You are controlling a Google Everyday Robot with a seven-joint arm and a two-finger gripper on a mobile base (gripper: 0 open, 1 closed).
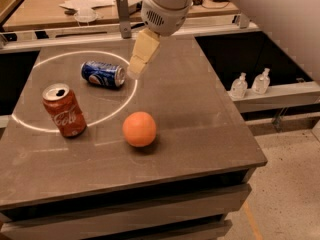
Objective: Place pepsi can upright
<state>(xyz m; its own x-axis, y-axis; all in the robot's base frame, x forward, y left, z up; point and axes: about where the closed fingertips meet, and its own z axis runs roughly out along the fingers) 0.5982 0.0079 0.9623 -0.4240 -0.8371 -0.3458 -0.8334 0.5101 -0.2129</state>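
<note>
The pepsi can [103, 74] is dark blue with a Pepsi logo. It lies on its side on the grey table [200, 114], toward the back left, inside a bright ring of light. My gripper [134, 73] hangs from the white arm, tilted down and to the left. Its tip is just right of the can, close to its end and well above the table. It holds nothing that I can see.
A red Coca-Cola can [64, 109] stands upright at the left front. An orange [139, 129] lies in the middle front. A metal post [123, 11] stands at the table's back edge. Two small bottles [250, 84] sit on a lower shelf to the right.
</note>
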